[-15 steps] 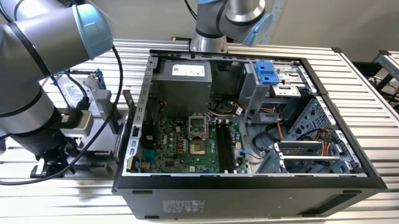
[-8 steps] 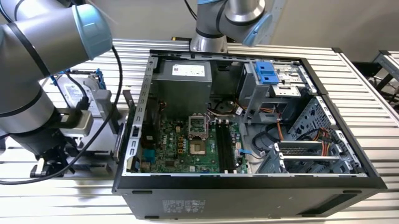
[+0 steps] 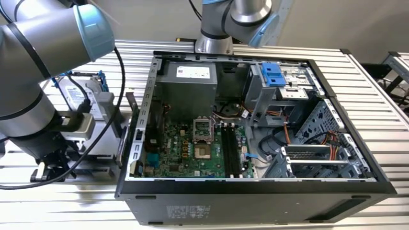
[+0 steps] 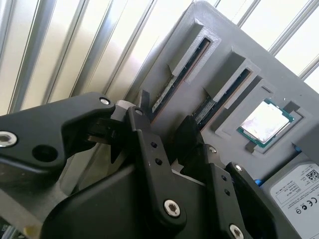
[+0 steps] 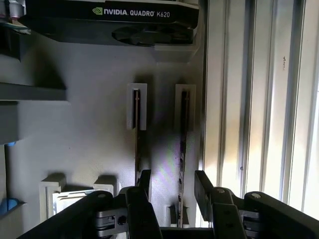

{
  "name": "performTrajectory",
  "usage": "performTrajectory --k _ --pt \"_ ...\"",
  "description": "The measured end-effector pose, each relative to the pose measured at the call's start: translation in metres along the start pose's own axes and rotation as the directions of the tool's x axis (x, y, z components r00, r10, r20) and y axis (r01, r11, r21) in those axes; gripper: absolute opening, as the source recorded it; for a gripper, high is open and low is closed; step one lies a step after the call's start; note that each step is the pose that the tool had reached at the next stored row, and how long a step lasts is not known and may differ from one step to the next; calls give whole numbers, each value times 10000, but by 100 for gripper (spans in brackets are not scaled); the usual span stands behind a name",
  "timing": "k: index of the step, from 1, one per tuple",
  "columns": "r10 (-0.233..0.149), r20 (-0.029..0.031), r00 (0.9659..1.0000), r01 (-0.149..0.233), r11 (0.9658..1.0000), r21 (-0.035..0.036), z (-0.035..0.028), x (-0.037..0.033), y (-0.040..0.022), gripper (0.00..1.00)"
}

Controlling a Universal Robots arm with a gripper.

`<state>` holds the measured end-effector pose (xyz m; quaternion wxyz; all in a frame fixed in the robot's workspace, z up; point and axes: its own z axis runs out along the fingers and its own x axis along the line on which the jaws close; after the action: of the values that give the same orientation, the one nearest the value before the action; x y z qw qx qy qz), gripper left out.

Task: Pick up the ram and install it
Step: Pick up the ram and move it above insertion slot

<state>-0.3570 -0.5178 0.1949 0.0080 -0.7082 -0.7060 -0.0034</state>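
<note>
gripper (image 5: 172,176) spread astride the ram (image 5: 183,129), which stands on edge in a grey holder (image 5: 75,134) so its sides can be pinched; holder sits at 9 o'clock of the case (image 3: 255,188) in the exterior view.

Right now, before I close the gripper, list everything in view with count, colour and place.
holder: one, grey, on the table beside the case, at the exterior view's left
ram sticks: two, dark, standing edgewise in neighbouring slots of the holder
processor chip: one, silver on green, in a recess of the holder
hard drive: one, grey, next to the chip
graphics card: one, black, on the holder
case: one, black, open, mid-table
motherboard: one, green, inside the case
table: one, silver, slatted
arms: two, grey with blue caps, at the exterior view's left and behind the case
gripper: one, black, open, astride one ram stick
</note>
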Motion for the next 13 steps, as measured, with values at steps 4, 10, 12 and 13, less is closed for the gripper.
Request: performTrajectory --k 4,10,12,13 --pt "-4 0 10000 4 10000 1 3 0 0 100" --pt "-4 0 10000 4 10000 0 7 0 -11 100" --pt "-4 0 10000 4 10000 0 7 0 -16 100" --pt "-3 0 10000 3 10000 0 7 0 -19 100"
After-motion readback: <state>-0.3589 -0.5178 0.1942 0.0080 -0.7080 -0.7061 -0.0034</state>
